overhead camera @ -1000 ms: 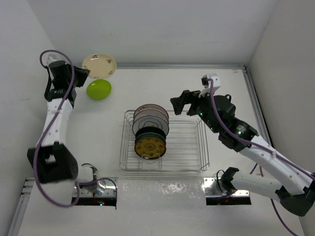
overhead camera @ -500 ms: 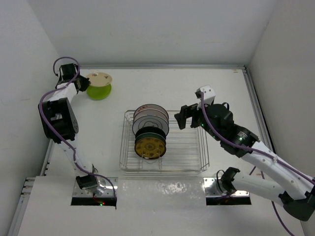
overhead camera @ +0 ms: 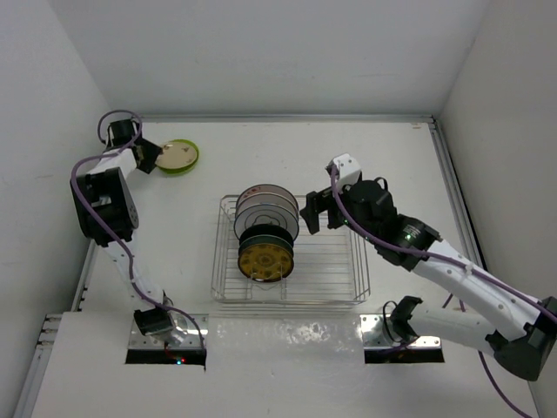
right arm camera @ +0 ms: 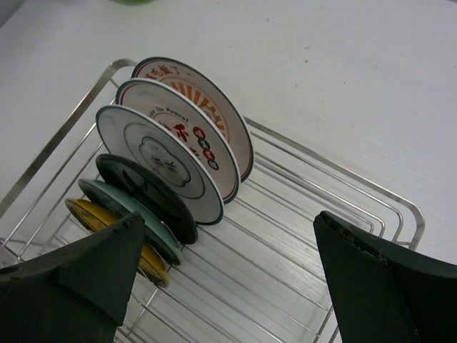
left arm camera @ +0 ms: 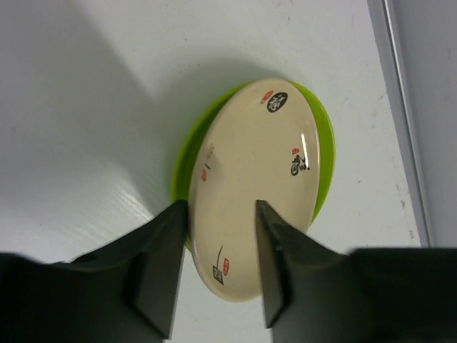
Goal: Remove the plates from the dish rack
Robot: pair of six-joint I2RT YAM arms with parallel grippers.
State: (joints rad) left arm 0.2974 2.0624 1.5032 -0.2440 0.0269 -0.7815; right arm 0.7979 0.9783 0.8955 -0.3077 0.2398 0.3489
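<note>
left claw is parted loosely round the near rim of the tan plate, which lies on the mostly covered lime green plate on the table, far left, while the right claw gapes wide over the dish rack, its six upright plates overlapping

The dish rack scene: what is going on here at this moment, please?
Plates are being unloaded from a silver wire dish rack. The left pincer stands open astride the rim of a round cream plate, which lies on a lime green plate at the far left. The right pincer hangs wide open beside six upright round plates in the rack, holding nothing.
</note>
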